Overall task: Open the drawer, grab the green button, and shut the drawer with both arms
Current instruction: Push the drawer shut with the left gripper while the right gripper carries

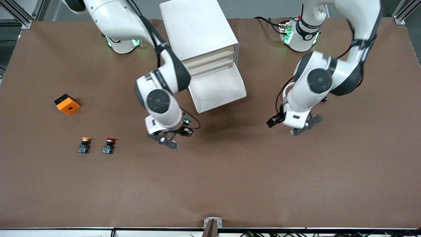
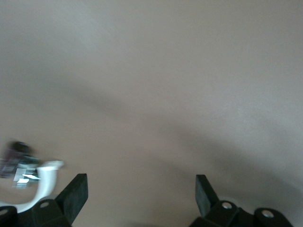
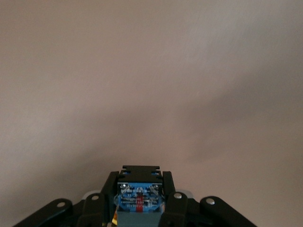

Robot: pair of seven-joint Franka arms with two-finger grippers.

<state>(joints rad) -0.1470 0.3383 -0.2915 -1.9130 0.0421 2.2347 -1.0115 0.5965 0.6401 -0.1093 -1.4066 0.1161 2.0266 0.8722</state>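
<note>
We see the right gripper point(image 1: 183, 131) clamped on the button point(image 3: 138, 202), up over the tabletop point(image 1: 230, 184) near the open drawer point(image 1: 217, 90). The left gripper point(image 1: 289, 126) hangs wide open, empty, over bare tabletop.

The button point(image 3: 138, 202) shows only its blue base in the right wrist view, cut off by the picture's lower edge; its cap is hidden there. In the front view it is mostly covered by the right claw point(image 1: 184, 129) (a speck of green peeks out). The left wrist view is blurred, and the left claw point(image 2: 141, 194) is cropped below.
</note>
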